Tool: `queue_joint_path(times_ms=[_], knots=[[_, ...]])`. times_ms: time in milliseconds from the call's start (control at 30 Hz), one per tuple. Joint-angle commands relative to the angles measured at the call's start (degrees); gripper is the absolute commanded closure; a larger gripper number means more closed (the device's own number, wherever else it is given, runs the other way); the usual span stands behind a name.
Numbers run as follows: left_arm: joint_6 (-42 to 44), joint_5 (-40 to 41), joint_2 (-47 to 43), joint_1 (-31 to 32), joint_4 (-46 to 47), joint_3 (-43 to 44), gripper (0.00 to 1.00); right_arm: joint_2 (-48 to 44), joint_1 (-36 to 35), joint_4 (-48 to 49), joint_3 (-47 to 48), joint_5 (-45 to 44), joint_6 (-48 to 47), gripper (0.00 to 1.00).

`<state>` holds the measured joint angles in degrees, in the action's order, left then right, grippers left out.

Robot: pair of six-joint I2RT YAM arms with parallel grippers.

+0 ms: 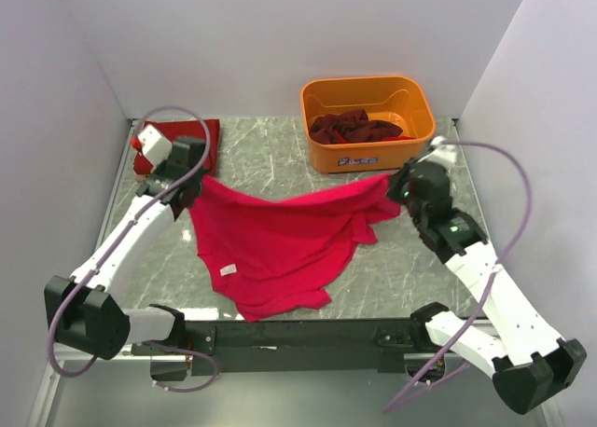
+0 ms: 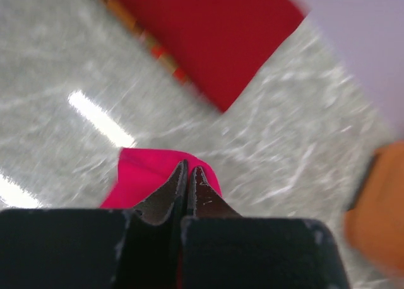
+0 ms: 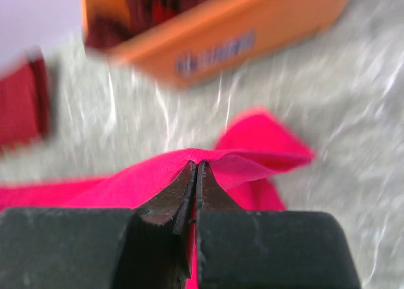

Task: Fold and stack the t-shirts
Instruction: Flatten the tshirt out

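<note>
A bright pink t-shirt (image 1: 275, 245) hangs stretched between both grippers, its lower part draped on the marble table (image 1: 392, 268). My left gripper (image 1: 193, 177) is shut on its left corner, seen in the left wrist view (image 2: 189, 169) over pink cloth (image 2: 139, 178). My right gripper (image 1: 399, 183) is shut on its right edge, seen in the right wrist view (image 3: 196, 166) with the pink cloth (image 3: 259, 153) folded over the tips. A folded dark red shirt (image 1: 191, 136) lies at the back left, also in the left wrist view (image 2: 214, 33).
An orange bin (image 1: 368, 157) with dark red shirts (image 1: 354, 127) inside stands at the back right, close behind my right gripper; it also shows in the right wrist view (image 3: 214, 33). White walls enclose the table on three sides.
</note>
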<state>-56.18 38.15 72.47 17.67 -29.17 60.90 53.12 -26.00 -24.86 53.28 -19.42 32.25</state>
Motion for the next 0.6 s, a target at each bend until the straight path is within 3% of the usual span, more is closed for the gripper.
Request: queue_joint_path(times_ms=[0,267,567], knots=[[1.69,6.49,-2.76,0.08,-1.15,9.38,0.99,-2.31,4.2,6.22,7.53,-2.99,-4.03,1.0],[9.33,8.26,-14.53,0.08,4.46,15.73,0.99,-6.18,4.91,2.81,23.35,-4.75,-12.03,1.0],[17.5,3.34,-27.9,0.08,8.77,23.64,0.99,-11.9,4.99,-0.18,35.92,2.62,-16.25,1.0]])
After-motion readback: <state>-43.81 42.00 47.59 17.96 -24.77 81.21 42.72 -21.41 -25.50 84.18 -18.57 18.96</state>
